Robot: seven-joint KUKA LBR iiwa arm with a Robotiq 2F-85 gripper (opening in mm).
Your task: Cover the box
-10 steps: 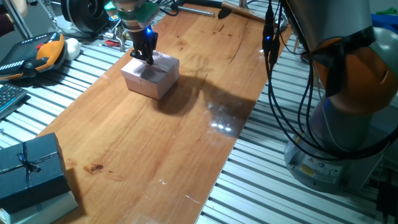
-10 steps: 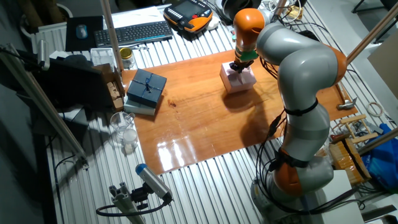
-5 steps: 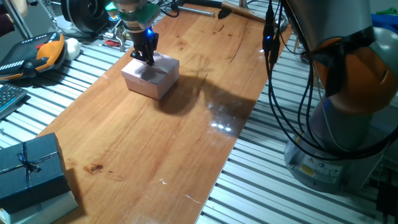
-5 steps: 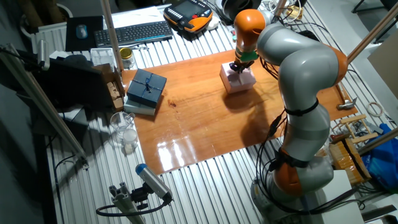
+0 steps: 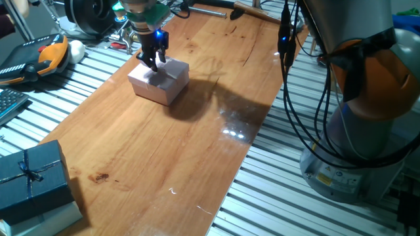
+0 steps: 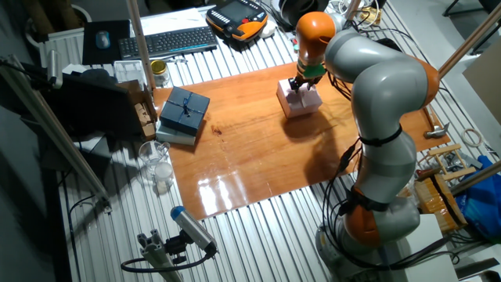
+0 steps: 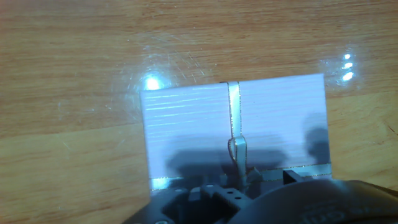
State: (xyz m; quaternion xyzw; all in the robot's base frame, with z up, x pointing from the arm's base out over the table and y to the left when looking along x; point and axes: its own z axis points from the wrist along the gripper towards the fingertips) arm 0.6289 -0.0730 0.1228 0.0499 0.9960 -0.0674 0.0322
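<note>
On the table (image 5: 197, 164), two boxes (image 5: 157, 80), lidded.

One pink box (image 5: 158, 82), one blue box (image 5: 31, 178)

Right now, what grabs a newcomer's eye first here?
The big grey and orange arm reaching over the wooden table, its gripper just above a pale pink box with its string-crossed lid on. Next, the dark blue ribboned box at the table's other end.
</note>
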